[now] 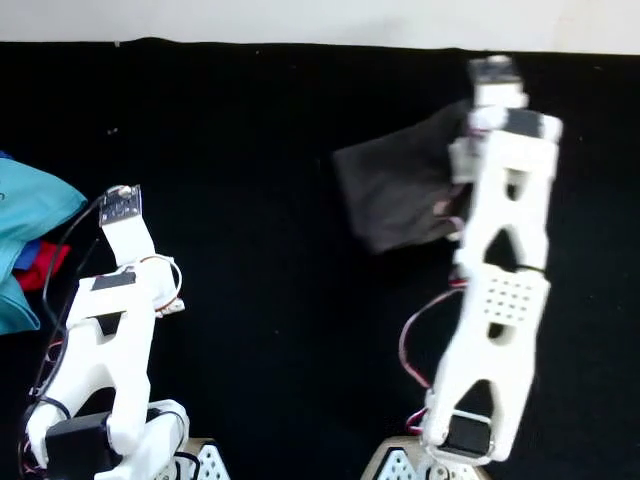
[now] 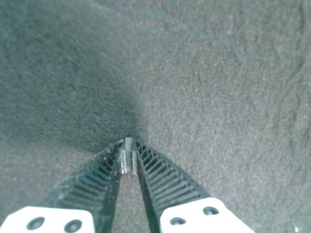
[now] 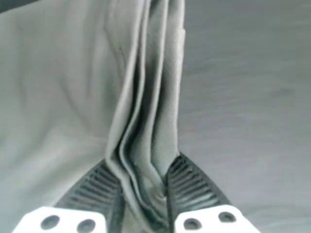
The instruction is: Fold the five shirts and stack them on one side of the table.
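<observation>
R gripper (image 3: 141,162) is clamped on a bunched edge of the dk grey shirt (image 1: 395,195), with several layers pinched between the jaws. The shirt is seen upper right of the high view, on the black counter (image 1: 260,150), partly under the R arm. L gripper (image 2: 128,145) is closed tip to tip with nothing held, close over bare counter, lower left of the high view.

Risks (judged):
- Thick bunch could be squeezed out of the jaws if pulled hard, so grip lost.
- Only one edge is held and nothing pins the far side, so the folds could be dragged open or skewed.
- If released as bunched, a creased lump would be left, not a flat fold.

Count: arms 2. Shirts seen 4: 1 grey, plus a heap at the left edge with teal shirt (image 1: 30,215), red shirt (image 1: 48,265), blue shirt (image 1: 27,250) (blue barely seen). A 5th cannot be made out.
</observation>
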Robot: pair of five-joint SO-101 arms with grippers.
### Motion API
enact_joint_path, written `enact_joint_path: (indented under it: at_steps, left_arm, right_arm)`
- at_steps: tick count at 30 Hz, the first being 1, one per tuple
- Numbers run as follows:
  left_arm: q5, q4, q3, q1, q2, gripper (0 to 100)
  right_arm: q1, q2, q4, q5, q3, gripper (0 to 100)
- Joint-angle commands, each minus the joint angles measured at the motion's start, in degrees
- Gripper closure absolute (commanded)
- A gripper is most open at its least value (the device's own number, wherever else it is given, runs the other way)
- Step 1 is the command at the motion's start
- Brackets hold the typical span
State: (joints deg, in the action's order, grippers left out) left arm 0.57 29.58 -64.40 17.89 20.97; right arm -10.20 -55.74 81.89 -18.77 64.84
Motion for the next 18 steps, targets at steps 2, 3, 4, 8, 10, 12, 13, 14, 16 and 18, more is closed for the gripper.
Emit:
enact_joint_path:
  at_steps: [2,3,4,8,10,12,13,14,16,18]
  left_arm:
    - [-0.5,-1.9,0.0,-1.0,0.3,99]
    - [-0.5,-1.9,0.0,-1.0,0.3,99]
    - [-0.5,-1.9,0.0,-1.0,0.3,99]
    - [-0.5,-1.9,0.0,-1.0,0.3,99]
    - [-0.5,-1.9,0.0,-1.0,0.3,99]
    - [-0.5,-1.9,0.0,-1.0,0.3,99]
    - [-0.5,-1.9,0.0,-1.0,0.3,99]
    - [-0.5,-1.9,0.0,-1.0,0.3,99]
    - [-0.5,-1.9,0.0,-1.0,0.3,99]
    - [-0.5,-1.9,-0.1,-1.0,0.3,99]
  right_arm:
    - [-7.7,-0.5,-11.2,-4.2,3.0,99.3]
    - [-8.5,-1.5,-13.2,-4.2,3.1,99.3]
    - [-9.3,-2.6,-15.2,-4.2,3.1,99.3]
    - [-12.3,-6.8,-21.1,-4.2,3.2,99.3]
    - [-13.3,-8.9,-23.5,-4.2,3.3,99.3]
    - [-14.3,-10.4,-25.8,-4.2,3.5,99.3]
    - [-14.7,-10.9,-27.0,-4.1,3.6,99.3]
    - [-15.0,-11.0,-28.1,-4.1,3.6,99.3]
    - [-15.3,-11.2,-30.0,-4.1,3.6,99.3]
    - [-15.4,-11.2,-32.2,-4.1,3.6,99.3]
